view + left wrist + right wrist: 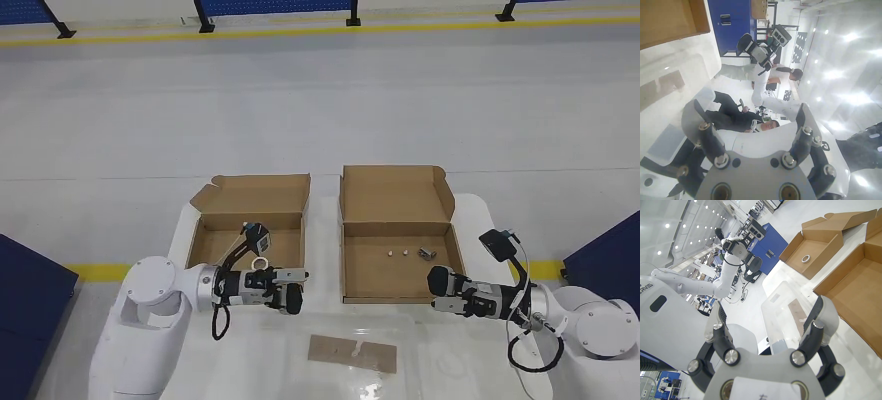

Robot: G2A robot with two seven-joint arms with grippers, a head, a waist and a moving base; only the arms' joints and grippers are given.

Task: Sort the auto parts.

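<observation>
Two open cardboard boxes stand side by side on the white table. A white ring [260,262] [806,258] lies in the left box [222,243] [821,247]. Three small metal parts [406,253] lie in the right box [395,280] [857,298]. In front of the left box's near right corner, my left gripper [293,298] [751,113] is open and holds nothing. My right gripper [437,280] [769,311] hovers at the right box's near right corner, open too, with nothing between its fingers.
A clear plastic tray [350,360] [780,291] holding a brown cardboard piece [350,352] [797,311] sits at the table's front middle, between the two arms. Both boxes' lids stand up at the back.
</observation>
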